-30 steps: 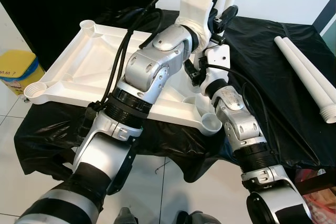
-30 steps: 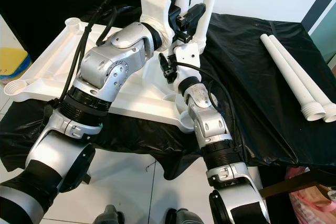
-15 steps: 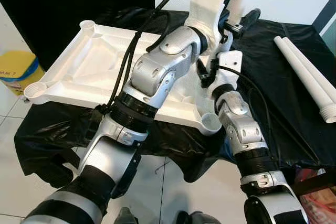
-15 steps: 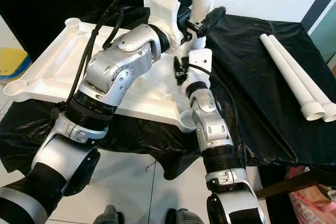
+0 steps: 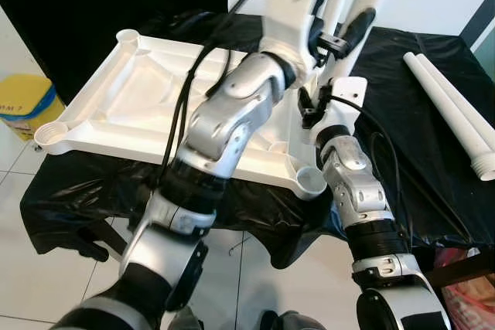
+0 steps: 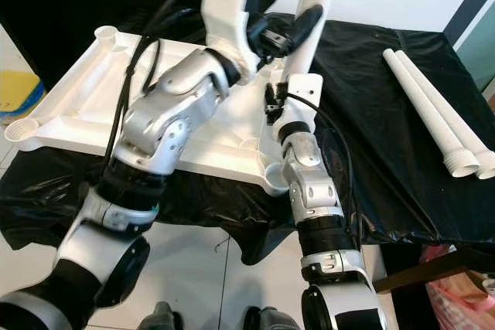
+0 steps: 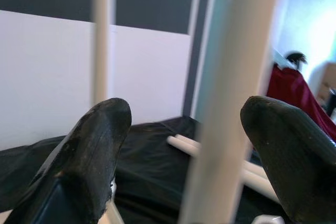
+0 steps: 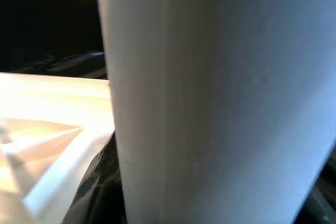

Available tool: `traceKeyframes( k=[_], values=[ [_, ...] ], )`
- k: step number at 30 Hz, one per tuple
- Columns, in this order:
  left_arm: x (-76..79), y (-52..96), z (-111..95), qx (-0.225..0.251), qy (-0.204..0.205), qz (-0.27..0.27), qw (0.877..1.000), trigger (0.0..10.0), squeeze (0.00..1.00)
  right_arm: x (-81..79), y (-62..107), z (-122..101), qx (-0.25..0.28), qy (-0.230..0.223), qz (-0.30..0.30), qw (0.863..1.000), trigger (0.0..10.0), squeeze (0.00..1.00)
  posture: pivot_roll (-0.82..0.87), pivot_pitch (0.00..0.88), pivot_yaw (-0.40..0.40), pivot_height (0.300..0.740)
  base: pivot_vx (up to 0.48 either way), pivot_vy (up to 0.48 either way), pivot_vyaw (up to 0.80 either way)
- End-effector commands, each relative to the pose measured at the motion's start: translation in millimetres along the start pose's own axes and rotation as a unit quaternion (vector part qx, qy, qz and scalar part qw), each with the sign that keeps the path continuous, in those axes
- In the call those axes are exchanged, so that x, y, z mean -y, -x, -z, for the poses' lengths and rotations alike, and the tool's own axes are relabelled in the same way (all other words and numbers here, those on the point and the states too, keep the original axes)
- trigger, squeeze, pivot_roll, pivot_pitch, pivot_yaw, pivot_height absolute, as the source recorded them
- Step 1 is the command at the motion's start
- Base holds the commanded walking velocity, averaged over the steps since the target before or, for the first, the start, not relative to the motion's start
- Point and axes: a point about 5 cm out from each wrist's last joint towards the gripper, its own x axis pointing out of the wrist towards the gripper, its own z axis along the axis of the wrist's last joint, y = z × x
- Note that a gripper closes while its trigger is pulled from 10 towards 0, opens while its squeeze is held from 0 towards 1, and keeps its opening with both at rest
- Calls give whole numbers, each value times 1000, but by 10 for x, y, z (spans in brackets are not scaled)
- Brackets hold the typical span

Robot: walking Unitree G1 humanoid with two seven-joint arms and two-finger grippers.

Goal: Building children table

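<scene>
The white tabletop (image 5: 147, 106) lies upside down on a table draped in black cloth (image 5: 402, 137), its ribbed underside facing up and a round socket (image 5: 312, 182) at each corner. A white table leg (image 6: 313, 13) stands nearly upright at the edge of the tabletop nearest the two spare legs, rising out of the top of the head views; it is a plain smooth tube.

The left gripper (image 7: 184, 145) is raised beside this leg with its black fingers (image 7: 92, 156) spread wide. The leg passes between them without touching either pad, closer to one finger than the other. The right gripper (image 6: 298, 25) is at the same leg, higher above the tabletop than the socket; its wrist view is pressed close against the white tube, and I cannot tell whether its fingers grip it.

Two spare legs (image 5: 452, 110) lie side by side on the cloth, well apart from the tabletop. A yellow container (image 5: 27, 104) sits on the floor off the tabletop's left end; its lettering is too cut off to read.
</scene>
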Motion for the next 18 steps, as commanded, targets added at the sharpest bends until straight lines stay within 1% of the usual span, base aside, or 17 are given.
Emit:
traceKeyframes(
  k=[1, 3, 6, 8, 10, 12, 13, 15, 16, 17, 18],
  values=[
    [18, 17, -27, 5, 6, -2, 1000, 10000, 0, 59, 26, 26, 0, -6, 13, 1000, 10000, 0, 105, 153, -91, 740, 0, 0, 0],
    [-2, 77, -9, 6, 2, -9, 1000, 10000, 0, 70, 30, 16, 3, -6, 15, 1000, 10000, 0, 110, 158, -99, 740, 0, 0, 0],
    [-58, 198, 66, -5, -25, -19, 999, 10000, 0, 96, 53, -4, 11, -5, 10, 1000, 10000, 0, 113, 165, -109, 740, 0, 0, 0],
    [-66, 222, 84, -8, -33, -20, 999, 10000, 0, 102, 62, -9, 13, -5, 9, 1000, 10000, 0, 112, 167, -111, 740, 0, 0, 0],
    [-81, 301, 148, -19, -48, -19, 998, 10000, 0, 124, 95, -15, 17, -4, 7, 1000, 10000, 0, 108, 170, -123, 740, 0, 0, 0],
    [-81, 301, 148, -19, -48, -19, 998, 10000, 0, 124, 95, -15, 17, -4, 7, 1000, 10000, 0, 108, 170, -123, 740, 0, 0, 0],
    [-103, 346, 189, -26, -53, -23, 998, 10000, 0, 135, 114, -13, 18, -1, 5, 1000, 10000, 0, 107, 170, -123, 740, 0, 0, 0],
    [-103, 346, 189, -26, -53, -23, 998, 10000, 0, 135, 114, -13, 18, -1, 5, 1000, 10000, 0, 107, 170, -123, 740, 0, 0, 0],
    [-133, 404, 247, -36, -57, -28, 997, 10000, 0, 148, 143, -8, 20, 4, 2, 1000, 10000, 0, 97, 170, -119, 740, 0, 0, 0],
    [-133, 404, 247, -36, -57, -28, 997, 10000, 0, 148, 143, -8, 20, 4, 2, 1000, 10000, 0, 97, 170, -119, 740, 0, 0, 0],
    [-151, 473, 304, -44, -56, -29, 997, 10000, 0, 164, 183, -2, 23, 9, -2, 1000, 10000, 0, 91, 170, -112, 740, 0, 0, 0]
  ],
)
